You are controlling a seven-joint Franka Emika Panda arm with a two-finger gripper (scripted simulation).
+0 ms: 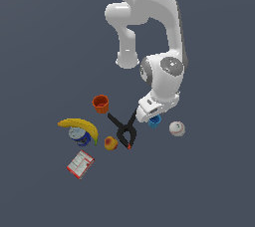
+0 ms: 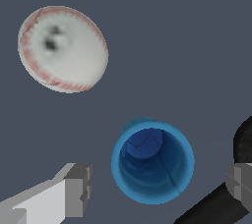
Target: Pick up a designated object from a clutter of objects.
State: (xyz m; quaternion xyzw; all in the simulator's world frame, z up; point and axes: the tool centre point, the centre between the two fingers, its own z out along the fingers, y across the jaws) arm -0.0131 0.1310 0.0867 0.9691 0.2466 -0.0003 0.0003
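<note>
Hand over the blue cup, grasp not yet made.
The hand (image 2: 156,188) stood spread astride the blue cup (image 2: 152,161), apparently untouched; closing and lifting remained.

A flat, plain dark slate-grey floor (image 1: 214,191) fills both views edge to edge, evenly lit, with only faint shading.

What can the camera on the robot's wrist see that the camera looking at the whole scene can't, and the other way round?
Only the wrist view shows the inside of the blue cup and the open gripper with a finger on each side of it. Only the exterior view shows the banana, orange-red cup, can, fruit and box. Both show the blue cup, baseball and black clamp.
</note>
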